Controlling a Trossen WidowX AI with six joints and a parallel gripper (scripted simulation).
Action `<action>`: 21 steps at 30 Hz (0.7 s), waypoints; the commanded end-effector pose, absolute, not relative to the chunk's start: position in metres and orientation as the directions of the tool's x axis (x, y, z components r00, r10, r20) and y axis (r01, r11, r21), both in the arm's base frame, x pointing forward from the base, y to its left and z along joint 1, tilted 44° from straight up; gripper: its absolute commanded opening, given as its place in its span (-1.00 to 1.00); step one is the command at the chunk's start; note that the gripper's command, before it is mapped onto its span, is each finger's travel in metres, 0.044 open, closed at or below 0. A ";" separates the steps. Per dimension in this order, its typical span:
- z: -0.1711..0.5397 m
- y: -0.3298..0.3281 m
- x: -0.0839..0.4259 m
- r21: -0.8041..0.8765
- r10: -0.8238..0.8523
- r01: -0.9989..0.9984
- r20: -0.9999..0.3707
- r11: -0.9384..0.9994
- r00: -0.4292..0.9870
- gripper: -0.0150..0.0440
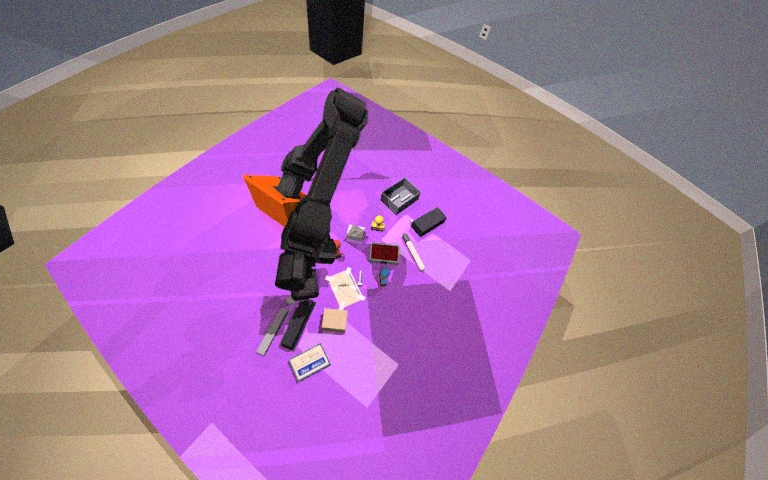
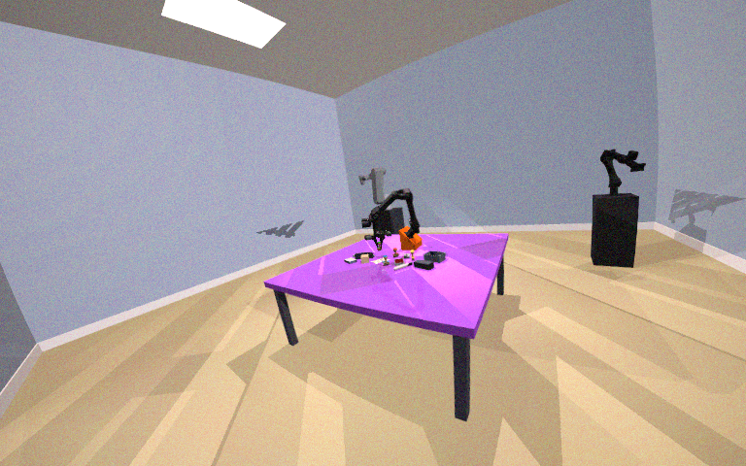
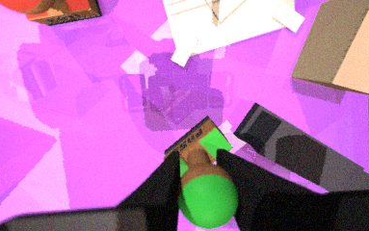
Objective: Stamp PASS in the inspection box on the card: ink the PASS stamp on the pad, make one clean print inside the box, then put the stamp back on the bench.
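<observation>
Top view: the arm reaches from its orange base [image 1: 269,199] across the purple worktop [image 1: 447,356], with the gripper [image 1: 303,289] hanging near the left edge of the white card [image 1: 345,288]. The stamp it carries is hidden under the wrist here. A red ink pad [image 1: 384,253] lies to the right of the card, with a blue-knobbed stamp [image 1: 384,275] just below the pad and a yellow-knobbed stamp [image 1: 378,223] above it. A tan block [image 1: 334,320] sits below the card, and 2 long bars, 1 grey [image 1: 272,330] and 1 black [image 1: 298,324], lie side by side under the gripper. A labelled box [image 1: 309,362] rests further down.

Exterior view: the worktop [image 2: 423,300] stands on dark legs, and the arm [image 2: 391,211] bends down over the small clutter of items; details there are too small to tell.

Wrist view: the gripper [image 3: 199,166] is clamped on the PASS stamp [image 3: 205,180], its 2 dark fingers pressing the brown neck between the green knob and the green-topped base. The stamp hangs over bare purple worktop [image 3: 90,159], with the card [image 3: 220,21] at the top edge. The tan block [image 3: 345,53] shows at upper right, and the black bar [image 3: 297,149] lies just right of the stamp.
</observation>
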State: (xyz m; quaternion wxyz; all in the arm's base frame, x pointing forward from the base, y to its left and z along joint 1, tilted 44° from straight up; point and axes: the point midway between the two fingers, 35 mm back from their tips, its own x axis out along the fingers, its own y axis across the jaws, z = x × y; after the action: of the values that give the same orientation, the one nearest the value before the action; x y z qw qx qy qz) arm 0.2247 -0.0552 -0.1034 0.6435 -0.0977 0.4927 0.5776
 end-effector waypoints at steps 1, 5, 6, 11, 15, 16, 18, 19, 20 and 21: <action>-0.108 -0.049 0.222 0.452 0.653 -0.835 -0.741 0.315 -0.154 -0.49; -0.113 -0.044 0.221 0.452 0.654 -0.835 -0.741 0.315 -0.154 -0.49; -0.114 -0.043 0.221 0.452 0.654 -0.835 -0.741 0.315 -0.154 -0.49; -0.120 -0.038 0.219 0.452 0.654 -0.835 -0.740 0.315 -0.154 -0.49; -0.124 -0.033 0.217 0.452 0.655 -0.835 -0.740 0.314 -0.155 -0.49; -0.125 -0.032 0.217 0.452 0.655 -0.835 -0.740 0.314 -0.155 -0.49; -0.128 -0.030 0.216 0.452 0.655 -0.835 -0.740 0.314 -0.155 -0.49; -0.129 -0.028 0.216 0.453 0.655 -0.835 -0.740 0.314 -0.155 -0.49; -0.130 -0.027 0.215 0.453 0.655 -0.835 -0.739 0.314 -0.155 -0.49; -0.131 -0.026 0.215 0.453 0.655 -0.835 -0.739 0.314 -0.155 -0.49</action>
State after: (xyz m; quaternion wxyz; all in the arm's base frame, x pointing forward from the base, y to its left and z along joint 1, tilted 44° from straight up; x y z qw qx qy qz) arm 0.2179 -0.0313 -0.1279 0.6436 -0.0969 0.4918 0.5784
